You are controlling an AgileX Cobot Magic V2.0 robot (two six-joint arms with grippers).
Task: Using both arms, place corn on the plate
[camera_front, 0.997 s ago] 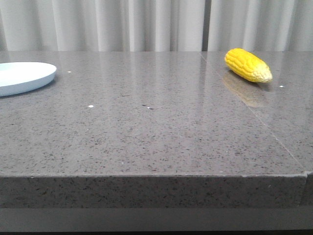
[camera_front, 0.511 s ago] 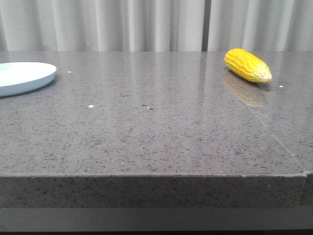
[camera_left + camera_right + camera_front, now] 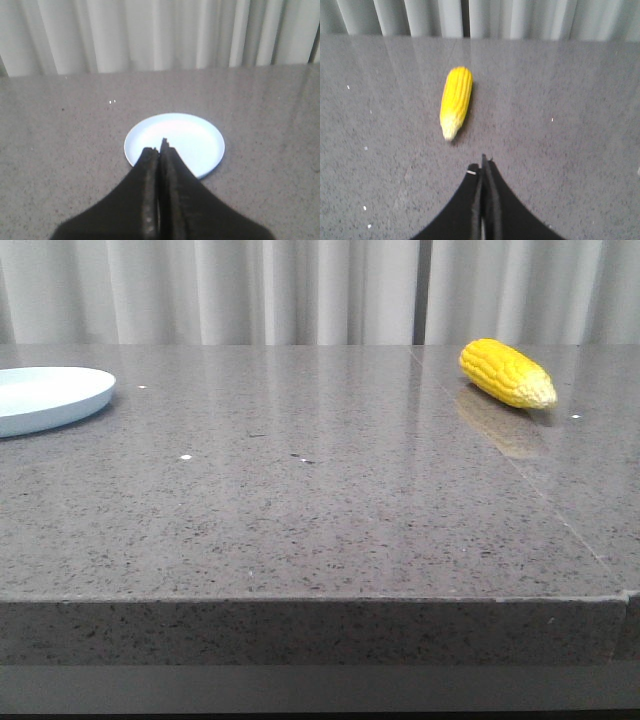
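Note:
A yellow corn (image 3: 507,373) lies on the grey table at the far right, its pale tip pointing right and toward the front. The pale blue plate (image 3: 45,398) rests at the far left, cut by the frame edge. Neither arm shows in the front view. In the left wrist view my left gripper (image 3: 160,150) is shut and empty, its tips over the near rim of the plate (image 3: 187,135). In the right wrist view my right gripper (image 3: 482,167) is shut and empty, a short way from the pale tip of the corn (image 3: 456,100).
The grey speckled table (image 3: 320,500) has a front edge low in the front view and a seam running past the corn. Pale curtains (image 3: 320,290) hang behind the table. Small white specks dot the surface.

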